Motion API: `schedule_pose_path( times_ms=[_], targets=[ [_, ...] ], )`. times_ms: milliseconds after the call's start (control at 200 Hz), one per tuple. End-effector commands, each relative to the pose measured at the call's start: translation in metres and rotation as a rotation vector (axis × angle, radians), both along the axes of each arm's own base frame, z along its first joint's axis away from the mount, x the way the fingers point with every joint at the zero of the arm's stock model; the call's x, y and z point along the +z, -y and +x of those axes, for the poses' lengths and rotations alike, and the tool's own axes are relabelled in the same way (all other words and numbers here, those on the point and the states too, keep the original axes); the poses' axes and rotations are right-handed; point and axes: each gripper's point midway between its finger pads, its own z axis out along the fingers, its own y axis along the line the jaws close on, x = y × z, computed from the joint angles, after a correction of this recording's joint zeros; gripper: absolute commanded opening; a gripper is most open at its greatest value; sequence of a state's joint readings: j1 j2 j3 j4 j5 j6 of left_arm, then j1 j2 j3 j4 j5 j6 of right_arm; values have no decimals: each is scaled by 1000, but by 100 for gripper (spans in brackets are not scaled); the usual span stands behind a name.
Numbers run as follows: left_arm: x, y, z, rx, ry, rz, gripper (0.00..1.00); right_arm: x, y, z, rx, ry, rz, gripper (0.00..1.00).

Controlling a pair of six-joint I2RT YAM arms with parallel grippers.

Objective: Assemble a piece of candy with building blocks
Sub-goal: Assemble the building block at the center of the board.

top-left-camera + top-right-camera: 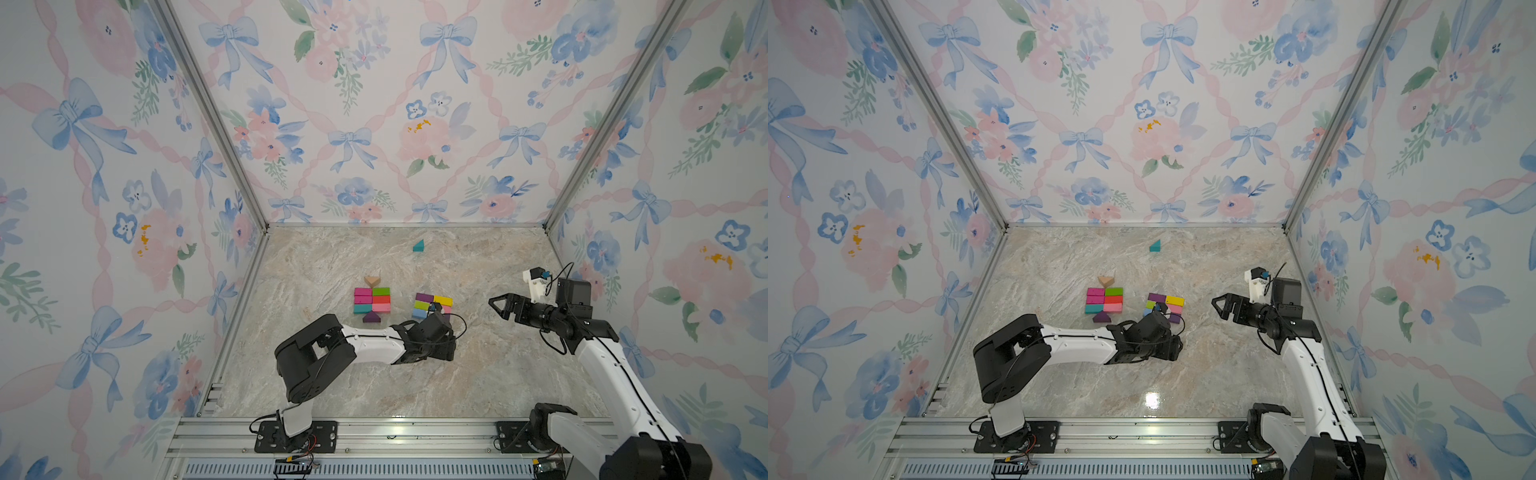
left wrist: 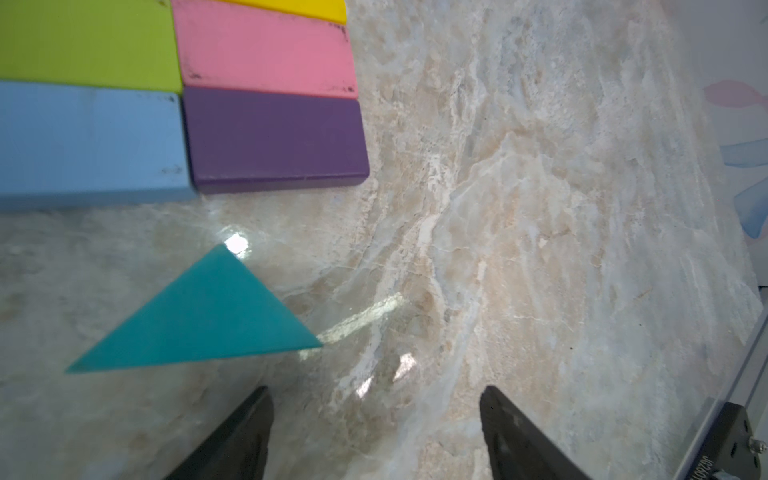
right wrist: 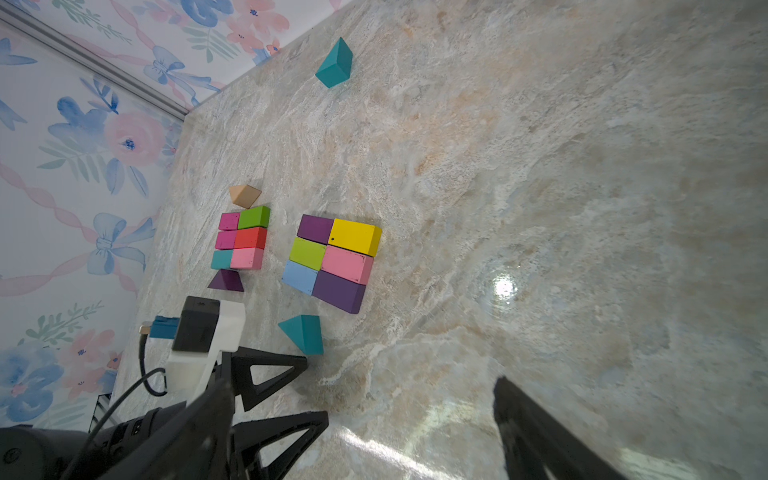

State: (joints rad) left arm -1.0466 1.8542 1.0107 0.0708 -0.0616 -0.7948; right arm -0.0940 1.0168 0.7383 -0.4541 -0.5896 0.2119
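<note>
With left gripper [image 2: 374, 392] gaping empty just off the teal triangular prism [image 2: 208, 316], lying flat short of the blue brick [image 2: 87, 141] and purple brick [image 2: 274, 137], and right gripper [image 3: 361, 382] released well aside, risks an off-centre approach shoving prism into bricks.

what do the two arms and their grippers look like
The left arm and right arm both have white link shells with black joint housings. Thin black cables loop loose near each wrist. Each wrist carries a white camera mount with a blue plug. The left gripper and right gripper have black fingers shaped as open triangular frames.
</note>
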Motion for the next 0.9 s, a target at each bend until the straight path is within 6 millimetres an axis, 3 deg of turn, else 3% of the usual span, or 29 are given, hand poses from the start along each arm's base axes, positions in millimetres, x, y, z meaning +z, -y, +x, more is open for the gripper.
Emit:
schedule_pose_path(
  times_ms=[0,320,895],
  targets=[
    [-7,3,4,-1,-8,3,81,7,-2,3,11,15,-15,98],
    [-7,-5,23,37,8,9,81,1,2,7,5,4,-19,98],
    [-9,-5,32,28,0,0,81,-2,5,11,0,-1,-20,98]
  ],
)
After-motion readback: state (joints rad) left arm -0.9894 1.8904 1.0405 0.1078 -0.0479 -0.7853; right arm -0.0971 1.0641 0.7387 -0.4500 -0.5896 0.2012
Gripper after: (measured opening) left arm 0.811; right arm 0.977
